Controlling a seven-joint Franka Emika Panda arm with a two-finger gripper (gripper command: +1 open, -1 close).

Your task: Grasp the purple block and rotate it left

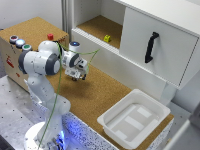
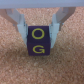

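The purple block [image 2: 38,42] carries yellow lettering in the wrist view: an "O" on its upper face and a "G" on the face below it, both clear at the frame's centre. In the exterior view, a red mark on the box [image 1: 11,61] at left is too blurred to read.

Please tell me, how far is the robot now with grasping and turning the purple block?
Done: the gripper has reached the purple block. In hand: its fingers flank the block on the cork surface; whether they grip cannot be told. Left: the rotation to the left.
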